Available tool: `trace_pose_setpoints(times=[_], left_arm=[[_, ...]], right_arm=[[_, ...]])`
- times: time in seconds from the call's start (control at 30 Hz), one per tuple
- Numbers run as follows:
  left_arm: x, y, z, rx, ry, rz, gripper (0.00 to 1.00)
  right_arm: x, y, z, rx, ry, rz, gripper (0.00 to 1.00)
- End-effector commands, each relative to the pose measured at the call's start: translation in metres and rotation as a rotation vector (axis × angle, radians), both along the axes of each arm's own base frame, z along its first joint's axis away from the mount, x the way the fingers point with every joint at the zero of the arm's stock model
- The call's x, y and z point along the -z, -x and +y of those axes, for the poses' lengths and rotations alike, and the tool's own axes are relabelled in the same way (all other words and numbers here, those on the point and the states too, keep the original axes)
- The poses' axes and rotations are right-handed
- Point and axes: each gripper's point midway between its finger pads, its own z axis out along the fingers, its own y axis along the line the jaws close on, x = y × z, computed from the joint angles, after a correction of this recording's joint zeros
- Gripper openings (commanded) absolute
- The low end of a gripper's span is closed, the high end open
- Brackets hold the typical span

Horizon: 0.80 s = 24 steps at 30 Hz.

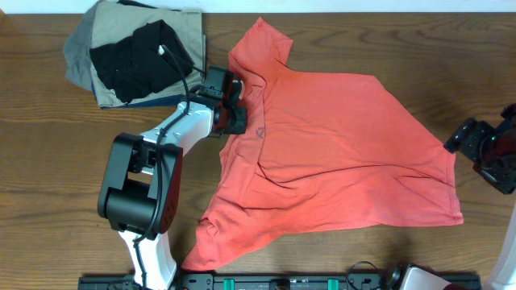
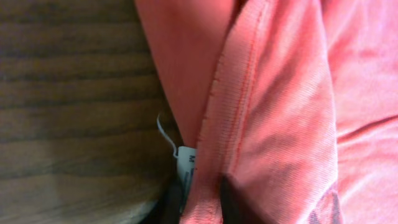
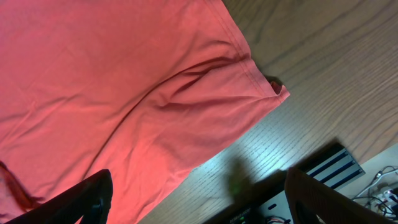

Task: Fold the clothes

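The clothes (image 1: 339,153), a coral-red T-shirt, lie spread and wrinkled across the middle of the wooden table. One sleeve points to the back, and the lower left corner trails toward the front edge. My left gripper (image 1: 235,103) is at the neck opening on the shirt's left side. In the left wrist view it (image 2: 202,208) is shut on the ribbed collar (image 2: 230,124), beside the white neck tag (image 2: 186,163). My right gripper (image 1: 484,149) hovers off the shirt's right edge. In the right wrist view it (image 3: 199,199) stands open, with nothing between its fingers, over the hem corner (image 3: 273,90).
A pile of folded garments (image 1: 137,52), khaki, black and grey, sits at the back left, close behind the left arm. A black rail (image 1: 282,282) runs along the front edge. Dark equipment (image 3: 329,165) lies on the table at the front edge.
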Motion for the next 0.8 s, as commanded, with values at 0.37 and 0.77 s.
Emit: trace_pose_setpoints(times=[0.37, 0.77], left_arm=[[-0.025, -0.014, 0.057, -0.174, -0.187, -0.058, 0.06], [-0.037, -0.005, 0.136, -0.347, -0.222, 0.007, 0.06]], right_arm=[[-0.004, -0.001, 0.001, -0.020, 0.013, -0.016, 0.87], [-0.004, -0.001, 0.001, -0.020, 0.013, -0.017, 0.86]])
